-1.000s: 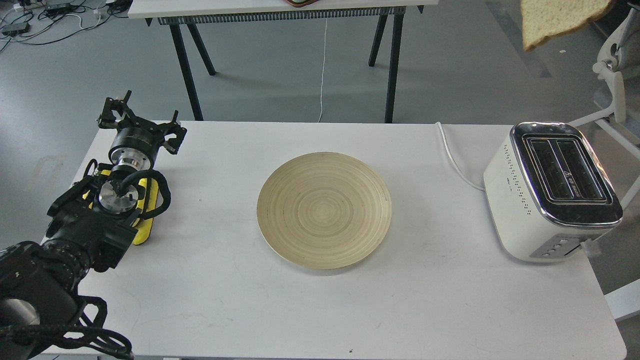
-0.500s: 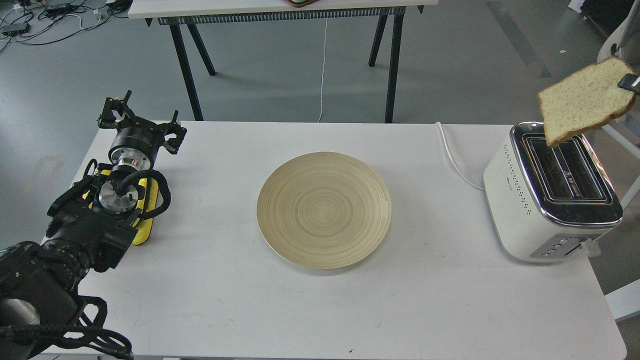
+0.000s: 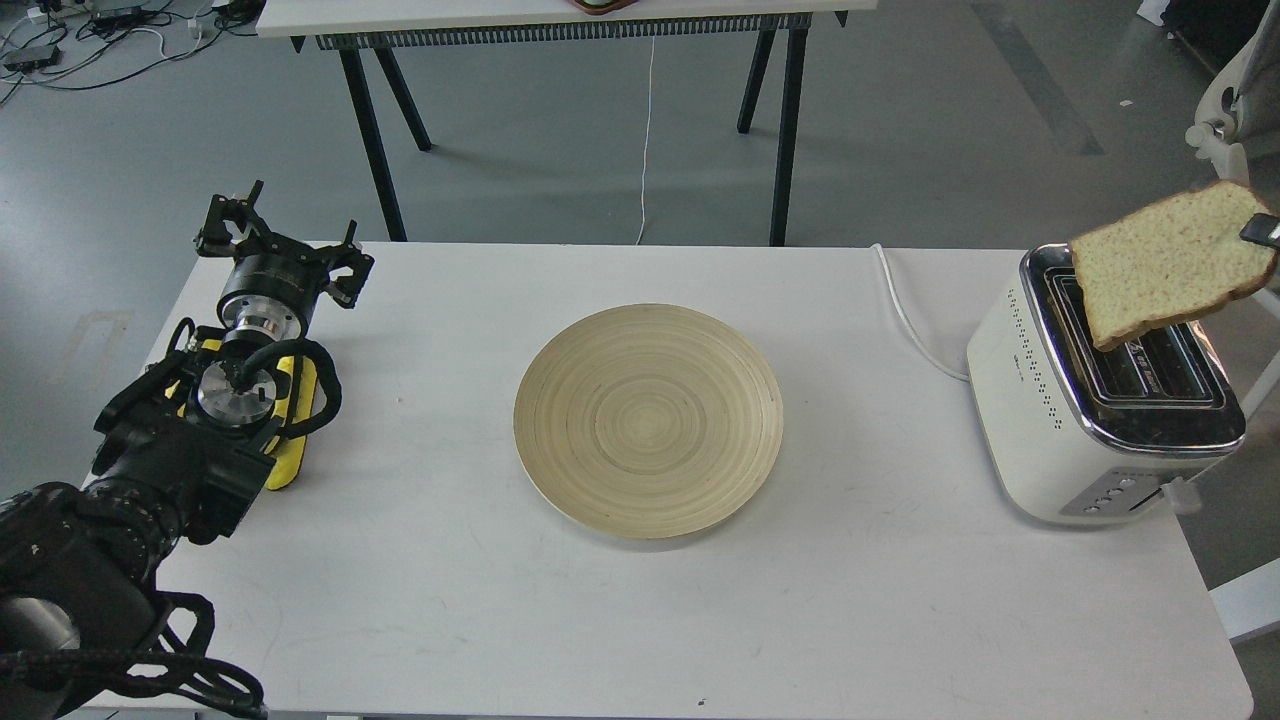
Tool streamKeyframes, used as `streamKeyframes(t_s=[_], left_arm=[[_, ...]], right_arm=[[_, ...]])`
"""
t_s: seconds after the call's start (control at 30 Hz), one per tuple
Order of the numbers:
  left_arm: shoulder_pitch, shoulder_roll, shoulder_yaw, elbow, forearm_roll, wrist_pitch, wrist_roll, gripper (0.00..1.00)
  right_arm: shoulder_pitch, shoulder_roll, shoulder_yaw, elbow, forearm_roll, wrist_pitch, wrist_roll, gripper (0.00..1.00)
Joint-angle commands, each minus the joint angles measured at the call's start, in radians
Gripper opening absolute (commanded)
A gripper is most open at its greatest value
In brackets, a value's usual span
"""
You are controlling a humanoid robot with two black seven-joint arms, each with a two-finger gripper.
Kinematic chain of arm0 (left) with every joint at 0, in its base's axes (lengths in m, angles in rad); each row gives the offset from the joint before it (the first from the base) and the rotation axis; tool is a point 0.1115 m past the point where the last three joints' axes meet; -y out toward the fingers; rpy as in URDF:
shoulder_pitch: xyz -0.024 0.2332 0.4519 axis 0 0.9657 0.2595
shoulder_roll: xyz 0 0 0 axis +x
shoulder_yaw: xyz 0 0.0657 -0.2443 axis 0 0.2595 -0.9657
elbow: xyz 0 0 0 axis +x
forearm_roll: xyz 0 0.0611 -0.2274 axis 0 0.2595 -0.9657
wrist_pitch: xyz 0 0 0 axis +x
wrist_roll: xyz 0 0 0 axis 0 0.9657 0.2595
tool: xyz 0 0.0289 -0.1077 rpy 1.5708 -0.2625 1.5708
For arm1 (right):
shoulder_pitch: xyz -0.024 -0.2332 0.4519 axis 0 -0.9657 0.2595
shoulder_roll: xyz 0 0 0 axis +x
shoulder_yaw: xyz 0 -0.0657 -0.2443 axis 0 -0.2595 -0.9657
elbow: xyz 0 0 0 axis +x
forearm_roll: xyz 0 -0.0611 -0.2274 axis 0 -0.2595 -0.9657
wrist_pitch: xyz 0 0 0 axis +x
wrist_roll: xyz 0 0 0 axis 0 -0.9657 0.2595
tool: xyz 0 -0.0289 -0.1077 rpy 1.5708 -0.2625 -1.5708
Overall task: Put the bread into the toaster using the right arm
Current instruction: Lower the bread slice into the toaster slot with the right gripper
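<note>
The bread [image 3: 1168, 263], a pale speckled slice with a brown crust, hangs tilted in the air over the far end of the toaster [image 3: 1050, 400]. Its lower corner is just above the black slots. Only a dark fingertip of my right gripper [image 3: 1262, 231] shows at the right edge, pinching the slice's upper right edge; the rest of the right arm is out of view. My left gripper [image 3: 282, 243] rests at the table's far left, fingers spread and empty.
A round wooden plate [image 3: 648, 420] lies mid-table with nothing on it. The toaster's white cord [image 3: 908, 318] runs off the table's back edge. A second table [image 3: 560, 18] stands behind, and a white chair [image 3: 1228, 160] stands at the right.
The bread has come down from the top right corner and moved slightly right, now just above the toaster's slots. The left arm has not moved.
</note>
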Motion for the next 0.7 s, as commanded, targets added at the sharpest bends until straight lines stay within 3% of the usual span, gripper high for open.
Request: streamKeyframes(t_s=[0.0,0.67], left_arm=[[0.0,0.0,0.001,0.0,0.0,0.0,0.001,1.0],[0.0,0.0,0.001,0.0,0.0,0.0,-0.001,1.0]], right_arm=[[0.0,-0.009,0.0,-0.001,-0.02,0.0,0.0,0.0],[0.0,-0.029,-0.029,-0.003,-0.078,0.0,-0.004,0.0]])
